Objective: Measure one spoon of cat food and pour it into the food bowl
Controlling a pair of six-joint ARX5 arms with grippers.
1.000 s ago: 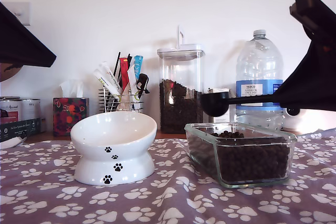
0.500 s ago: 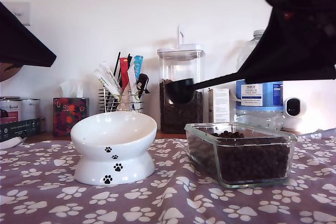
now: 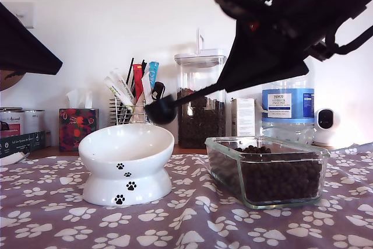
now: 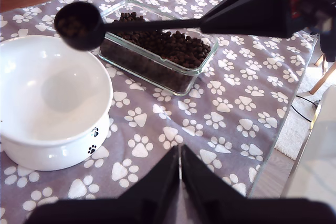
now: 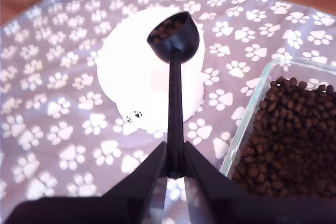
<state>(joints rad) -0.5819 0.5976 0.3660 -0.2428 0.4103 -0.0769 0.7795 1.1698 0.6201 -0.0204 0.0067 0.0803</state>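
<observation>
We see a table [image 3: 52, 217] covered with a purple cloth [image 3: 192, 225] that has white paw prints on it. The white food bowl [image 3: 126, 164] stands on the cloth at the exterior view's left. A clear glass dish [image 3: 265, 170] full of cat food [image 3: 280, 179] sits near it at the right.

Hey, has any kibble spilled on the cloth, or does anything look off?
Nothing stands out. No kibble on the cloth; the spoon rides loaded over the bowl, which looks empty.

My second pincer [image 5: 176, 169] clamped tight, arm raised, my first pincer [image 4: 180, 169] closed, empty
</observation>
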